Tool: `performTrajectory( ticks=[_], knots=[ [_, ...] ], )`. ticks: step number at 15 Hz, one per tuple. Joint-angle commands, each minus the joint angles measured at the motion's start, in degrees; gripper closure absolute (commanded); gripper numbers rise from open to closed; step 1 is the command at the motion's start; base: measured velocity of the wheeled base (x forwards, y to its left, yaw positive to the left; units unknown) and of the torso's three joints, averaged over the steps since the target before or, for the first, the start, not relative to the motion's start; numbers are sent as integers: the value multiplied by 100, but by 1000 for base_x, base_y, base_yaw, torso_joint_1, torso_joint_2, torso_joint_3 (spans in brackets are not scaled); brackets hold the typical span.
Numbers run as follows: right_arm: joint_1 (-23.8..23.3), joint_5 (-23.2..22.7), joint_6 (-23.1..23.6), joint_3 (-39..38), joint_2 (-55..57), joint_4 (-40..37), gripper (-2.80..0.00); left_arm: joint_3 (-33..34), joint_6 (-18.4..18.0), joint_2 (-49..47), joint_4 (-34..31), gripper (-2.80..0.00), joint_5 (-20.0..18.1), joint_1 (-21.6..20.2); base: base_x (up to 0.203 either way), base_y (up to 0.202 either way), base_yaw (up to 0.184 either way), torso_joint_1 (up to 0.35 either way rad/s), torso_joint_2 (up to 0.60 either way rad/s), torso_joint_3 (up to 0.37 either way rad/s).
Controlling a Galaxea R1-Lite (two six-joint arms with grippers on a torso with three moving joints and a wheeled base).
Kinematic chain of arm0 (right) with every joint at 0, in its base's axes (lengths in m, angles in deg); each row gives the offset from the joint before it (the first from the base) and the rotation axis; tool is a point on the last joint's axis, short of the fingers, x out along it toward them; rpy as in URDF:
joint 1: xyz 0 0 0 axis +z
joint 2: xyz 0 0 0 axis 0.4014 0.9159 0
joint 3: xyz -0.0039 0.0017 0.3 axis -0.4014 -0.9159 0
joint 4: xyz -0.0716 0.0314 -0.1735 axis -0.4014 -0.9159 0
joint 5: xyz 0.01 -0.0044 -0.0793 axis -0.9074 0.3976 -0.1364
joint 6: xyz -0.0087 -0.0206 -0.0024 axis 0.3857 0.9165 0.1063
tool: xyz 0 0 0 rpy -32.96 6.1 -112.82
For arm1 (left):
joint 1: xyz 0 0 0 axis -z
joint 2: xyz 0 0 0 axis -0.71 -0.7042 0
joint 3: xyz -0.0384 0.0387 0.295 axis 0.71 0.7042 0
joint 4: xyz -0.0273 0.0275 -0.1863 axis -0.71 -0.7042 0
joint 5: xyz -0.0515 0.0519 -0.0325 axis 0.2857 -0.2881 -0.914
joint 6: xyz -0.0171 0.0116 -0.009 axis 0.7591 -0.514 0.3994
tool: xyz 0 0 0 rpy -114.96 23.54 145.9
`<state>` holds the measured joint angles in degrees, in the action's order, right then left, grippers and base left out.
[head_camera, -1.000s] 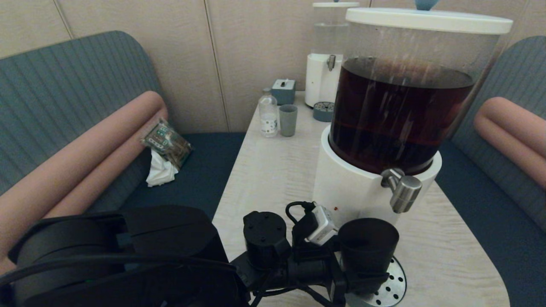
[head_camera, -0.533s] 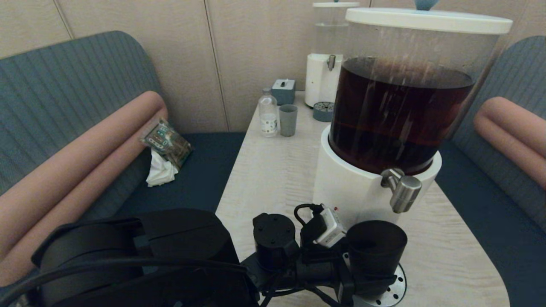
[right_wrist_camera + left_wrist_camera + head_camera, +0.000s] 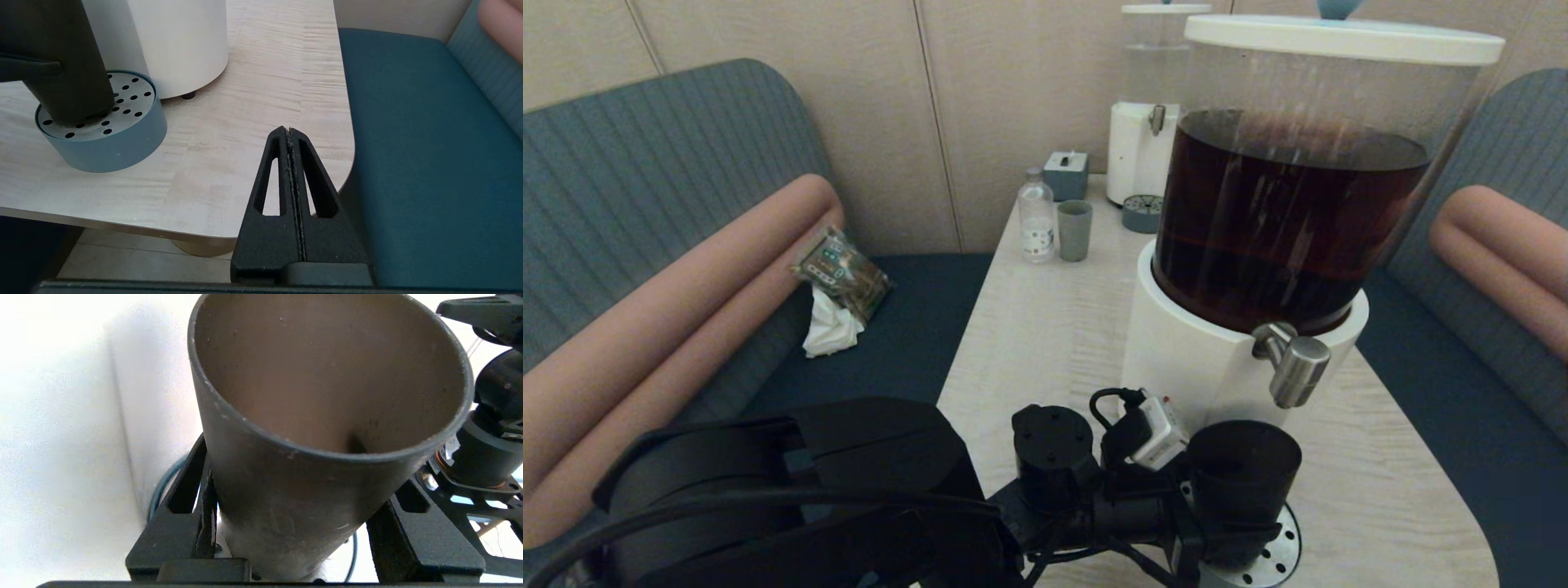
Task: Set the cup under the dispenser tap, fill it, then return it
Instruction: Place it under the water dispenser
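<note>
The plain black tapered plastic cup [image 3: 1243, 472] stands upright on the round perforated steel drip tray [image 3: 1278, 549] with its blue-grey wall, near the table's [image 3: 1045, 327] front edge at about 5 o'clock. It is clamped low on its wall between the two fingers of my left claw [image 3: 1225, 535]. The short brushed-steel dispenser tap [image 3: 1294, 367] juts from the white base of the big clear-tank dispenser of dark brown liquid [image 3: 1286, 220], up at 1 o'clock of the cup's mouth; I judge the rim sits roughly under the spout, perhaps a shade toward 7 o'clock.

The cup looks thin-walled, light and fairly stiff, with a smooth taper that could slide upward out of a loose hold. Low on the wall, where I have it, seems the right place: it keeps the mouth free for the stream. Once filled it will be heavier and apt to slop, so it should stay level.

The left wrist view alone looks into the cup [image 3: 327, 396], which appears empty, with my fingers [image 3: 192, 522] pressed on either side. The right wrist view alone shows the cup's foot resting on the tray [image 3: 122, 139], and my right claw [image 3: 291, 134] pressed shut, parked off the table's 5 o'clock corner.
</note>
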<state>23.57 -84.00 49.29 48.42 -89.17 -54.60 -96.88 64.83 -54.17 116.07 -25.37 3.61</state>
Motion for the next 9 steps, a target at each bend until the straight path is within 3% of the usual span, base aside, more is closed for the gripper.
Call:
performTrajectory(
  ticks=[1, 9],
  knots=[
    [1, -2, 4, -35, -20, 3, 0, -46, 2, 29, 31, 0, -20, -25, 0, 0, 0, 0, 0, 0],
    [1, -2, 4, -35, -11, 3, 0, -143, -7, -88, -12, 0, -20, -34, 0, 0, 0, 0, 0, 0]
  ],
)
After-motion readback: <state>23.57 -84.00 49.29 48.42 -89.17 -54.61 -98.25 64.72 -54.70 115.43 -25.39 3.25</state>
